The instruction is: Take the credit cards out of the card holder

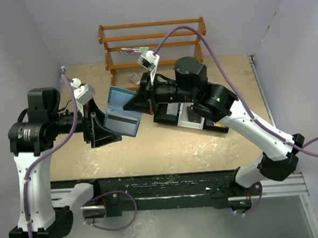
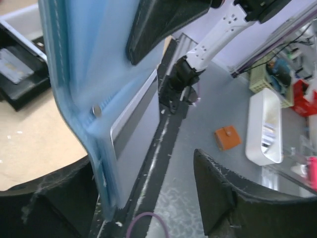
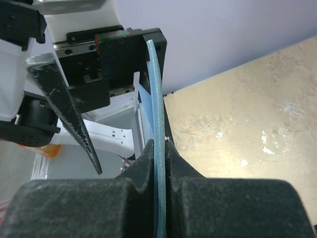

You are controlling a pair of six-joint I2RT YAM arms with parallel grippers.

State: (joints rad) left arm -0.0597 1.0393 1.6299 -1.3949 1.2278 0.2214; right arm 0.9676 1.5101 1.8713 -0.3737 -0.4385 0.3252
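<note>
The teal-blue card holder [image 1: 121,111] hangs unfolded above the table between my two grippers. My right gripper [image 1: 135,101] is shut on its upper flap; in the right wrist view the jaws [image 3: 159,148] pinch the thin blue edge [image 3: 157,99]. My left gripper [image 1: 108,126] is open, and the holder's lower flap [image 2: 79,99] rests against its left finger [image 2: 49,203]. The other finger [image 2: 233,198] stands well apart. A grey credit card [image 2: 136,141] sits in the lower pocket, with its edge showing; its dark stripe shows in the top view [image 1: 121,119].
A black tray [image 1: 187,117] lies on the table under my right arm, with a grey card [image 2: 12,67] in it. A wooden rack [image 1: 154,41] stands at the back. An orange-brown item [image 2: 228,137] and a white tub [image 2: 267,124] lie off the table.
</note>
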